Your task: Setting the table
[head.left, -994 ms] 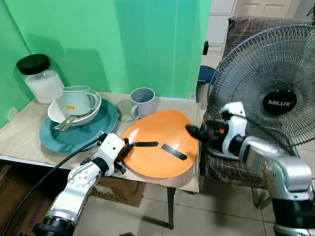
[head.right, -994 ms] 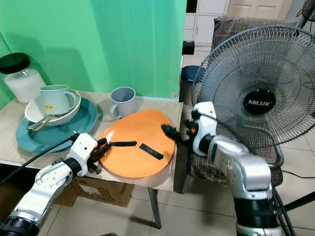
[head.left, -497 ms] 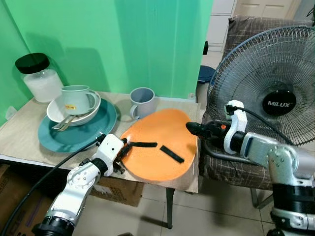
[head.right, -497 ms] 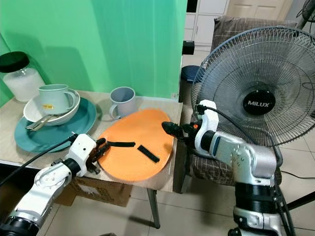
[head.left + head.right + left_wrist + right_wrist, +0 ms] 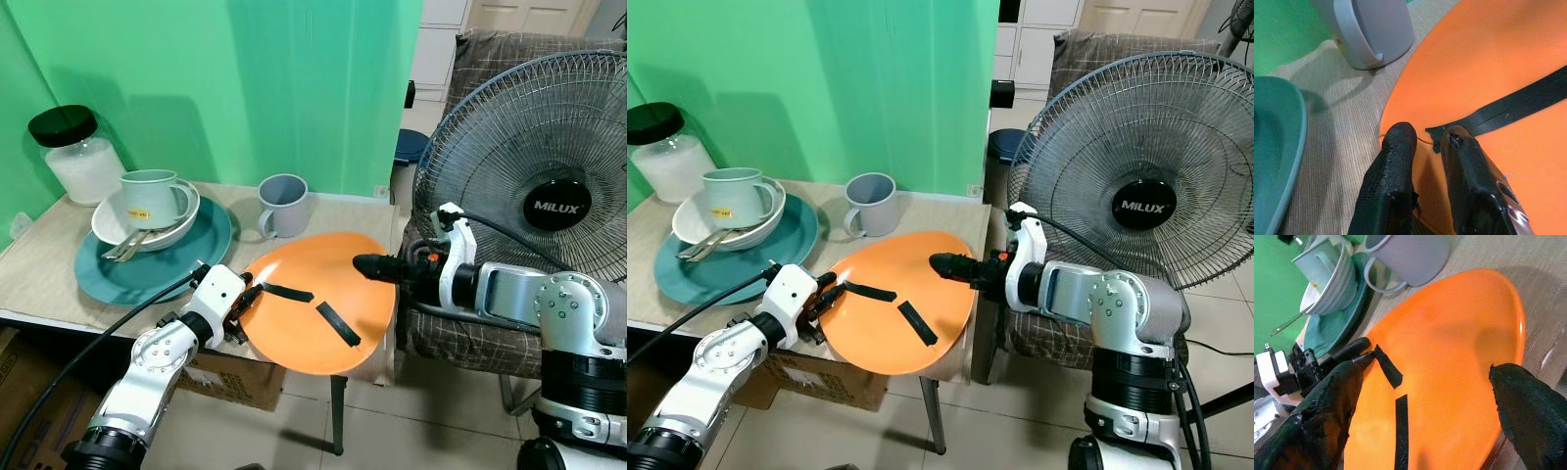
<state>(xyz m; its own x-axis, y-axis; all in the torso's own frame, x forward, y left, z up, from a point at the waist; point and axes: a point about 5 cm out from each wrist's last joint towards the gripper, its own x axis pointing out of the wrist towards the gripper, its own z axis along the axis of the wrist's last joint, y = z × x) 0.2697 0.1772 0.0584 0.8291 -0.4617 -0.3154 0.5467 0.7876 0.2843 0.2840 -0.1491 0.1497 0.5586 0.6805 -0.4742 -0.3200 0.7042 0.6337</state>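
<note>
Left claw (image 5: 245,299) pinching plate (image 5: 323,304) rim; right claw (image 5: 364,264) spread above it. Level plate, clear worktop (image 5: 49,264) edge.

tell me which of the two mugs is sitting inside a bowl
The pale green mug sits in the white bowl; the grey mug stands alone on the table.

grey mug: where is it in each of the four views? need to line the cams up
Left eye view: grey mug stands on the table behind the orange plate.
Right eye view: same spot, behind the plate.
Left wrist view: past the left gripper, handle facing the camera.
Right wrist view: beyond the plate's far edge.
Shared landmark: the black tape strips on the plate.
</note>
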